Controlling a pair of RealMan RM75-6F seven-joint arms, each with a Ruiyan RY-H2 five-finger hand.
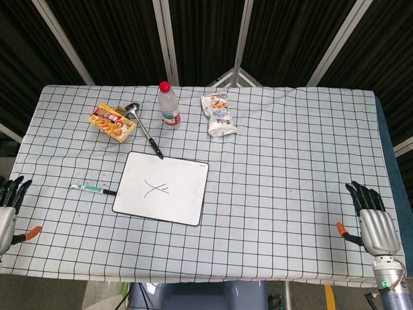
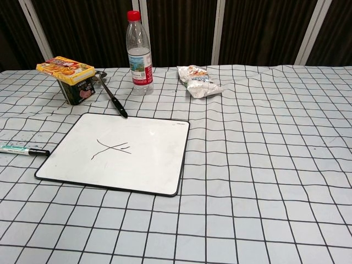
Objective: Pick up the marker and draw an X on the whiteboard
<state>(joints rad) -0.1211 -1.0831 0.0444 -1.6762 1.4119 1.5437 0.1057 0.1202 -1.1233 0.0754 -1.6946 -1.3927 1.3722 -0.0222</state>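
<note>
My left hand [image 1: 8, 210] sits at the far left edge of the desk [image 1: 290, 148], fingers spread apart and holding nothing; only the head view catches it. My right hand [image 1: 373, 219] rests at the opposite edge, near the front right corner, fingers likewise extended and apart, with nothing in it.

The marker [image 1: 92, 189] lies flat on the checkered cloth, well apart from my left hand and toward the middle of the desk from it, its dark tip pointing at the whiteboard [image 1: 184, 197] and just beside the board's left edge. The whiteboard lies flat beyond the marker, far from my right hand, and carries a thin black X [image 2: 110, 148] near its middle.

Farther from both hands, toward the back of the desk, stand a water bottle [image 1: 169, 105] with a red cap, a yellow snack box [image 1: 113, 123], a ladle [image 1: 143, 128] whose dark handle reaches down to the board's top edge, and a crumpled white packet [image 1: 218, 114].
</note>
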